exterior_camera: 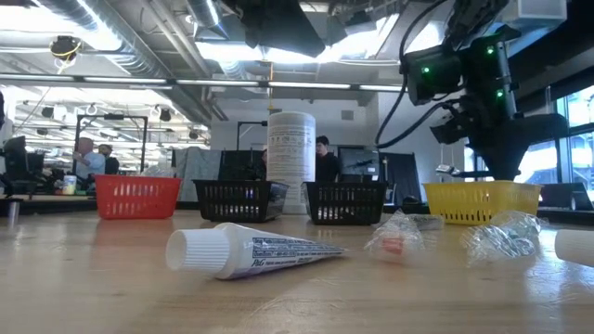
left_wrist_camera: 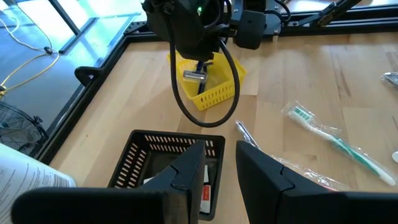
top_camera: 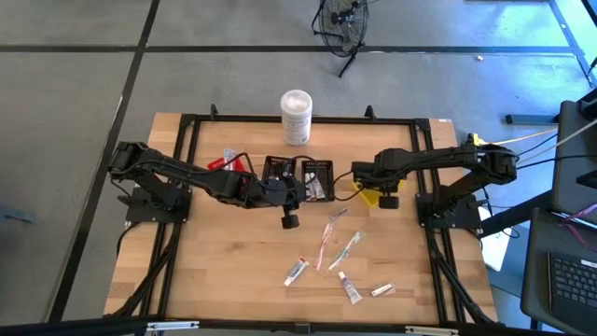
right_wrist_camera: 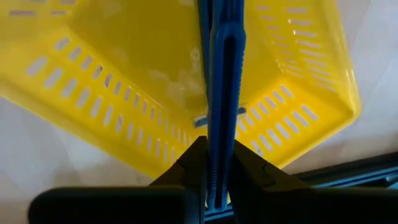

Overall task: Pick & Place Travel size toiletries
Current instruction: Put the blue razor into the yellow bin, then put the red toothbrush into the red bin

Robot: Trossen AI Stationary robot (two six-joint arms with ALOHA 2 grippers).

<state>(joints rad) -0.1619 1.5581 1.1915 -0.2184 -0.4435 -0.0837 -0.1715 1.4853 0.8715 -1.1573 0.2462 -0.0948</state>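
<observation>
Your right tool [right_wrist_camera: 217, 180] is clamped on the dark blue razor [right_wrist_camera: 222, 93], holding it handle-up directly over the yellow bin [right_wrist_camera: 124, 93], with the razor head hanging inside the bin's walls [left_wrist_camera: 199, 76]. Your left tool [left_wrist_camera: 217, 171] hovers above the black bins [top_camera: 298, 175] near the middle of the counter [top_camera: 224, 261], its fingers [left_wrist_camera: 186, 174] parted with nothing between them. The rest of the toiletries lie loose on the counter in front of the bins: two wrapped toothbrushes [top_camera: 336, 245], a white tube [top_camera: 297, 272], another small tube [top_camera: 349, 287] and a sachet [top_camera: 381, 290]. A tall white canister [top_camera: 296, 116] stands behind the bins, and a red bin [top_camera: 227, 162] sits beside the left arm.
</observation>
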